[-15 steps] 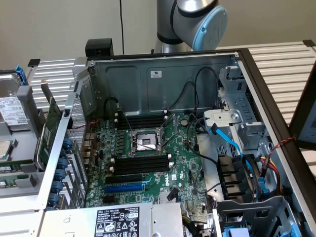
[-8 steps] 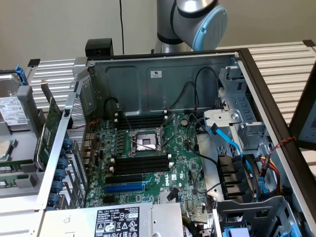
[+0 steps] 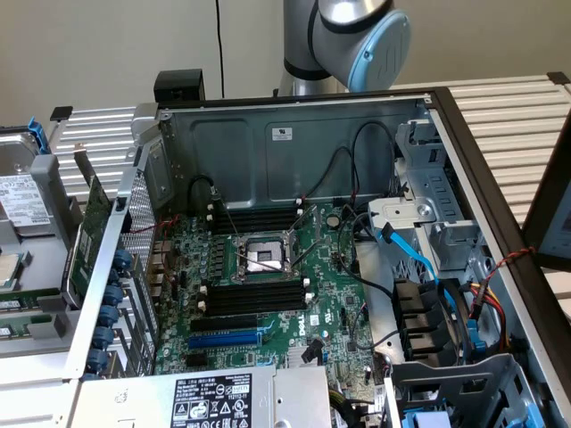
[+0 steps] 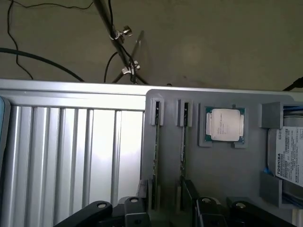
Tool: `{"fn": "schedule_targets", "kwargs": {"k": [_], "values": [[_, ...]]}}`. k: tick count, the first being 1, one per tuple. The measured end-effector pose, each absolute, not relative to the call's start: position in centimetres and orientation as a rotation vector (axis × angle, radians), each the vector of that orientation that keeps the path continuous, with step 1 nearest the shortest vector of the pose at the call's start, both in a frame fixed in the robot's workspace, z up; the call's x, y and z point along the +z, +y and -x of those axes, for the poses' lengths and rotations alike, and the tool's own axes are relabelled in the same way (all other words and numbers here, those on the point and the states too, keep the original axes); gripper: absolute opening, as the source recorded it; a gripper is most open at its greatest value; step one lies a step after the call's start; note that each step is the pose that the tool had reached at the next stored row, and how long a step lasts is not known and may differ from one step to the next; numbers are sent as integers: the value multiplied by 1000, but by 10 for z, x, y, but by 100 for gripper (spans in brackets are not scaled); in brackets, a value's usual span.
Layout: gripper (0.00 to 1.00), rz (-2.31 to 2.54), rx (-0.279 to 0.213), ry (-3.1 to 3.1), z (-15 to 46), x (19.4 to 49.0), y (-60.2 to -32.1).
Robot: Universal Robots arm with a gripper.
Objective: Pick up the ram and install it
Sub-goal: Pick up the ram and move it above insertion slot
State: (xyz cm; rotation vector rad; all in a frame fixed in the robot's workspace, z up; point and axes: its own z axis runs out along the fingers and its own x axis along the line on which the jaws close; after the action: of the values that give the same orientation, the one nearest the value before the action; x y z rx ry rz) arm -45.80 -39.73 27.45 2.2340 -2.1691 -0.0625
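The pincer (image 4: 168,213) hangs partly open over the grey holder (image 4: 222,177), gripping nothing. The ram (image 4: 155,151) stands on edge in it, just beside a second stick (image 4: 182,151), near the processor (image 4: 225,125).

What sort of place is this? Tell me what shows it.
Probably a robotics lab bench for computer assembly: an open PC case with its motherboard bare, a grey tray holding a processor, and a robot arm behind.
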Motion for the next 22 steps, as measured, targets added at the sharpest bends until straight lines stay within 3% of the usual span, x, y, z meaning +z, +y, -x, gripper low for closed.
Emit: {"fn": "schedule_targets", "kwargs": {"k": [22], "values": [[42,-2224,-48,-2168,459,238,-399]]}}
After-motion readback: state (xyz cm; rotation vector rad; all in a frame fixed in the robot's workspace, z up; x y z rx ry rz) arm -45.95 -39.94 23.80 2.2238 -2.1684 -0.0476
